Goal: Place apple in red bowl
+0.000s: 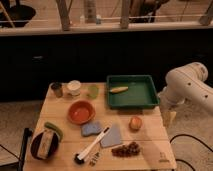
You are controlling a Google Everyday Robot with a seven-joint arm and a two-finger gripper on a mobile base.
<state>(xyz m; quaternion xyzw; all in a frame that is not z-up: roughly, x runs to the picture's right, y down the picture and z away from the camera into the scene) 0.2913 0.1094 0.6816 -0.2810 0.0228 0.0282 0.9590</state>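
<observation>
- The apple (135, 123) sits on the table (150, 146), between the gripper (168, 118) and the red bowl (70, 113).
- The gripper hangs near the apple, just past the table's edge.
- I cannot tell if it is spread or squeezed.
</observation>
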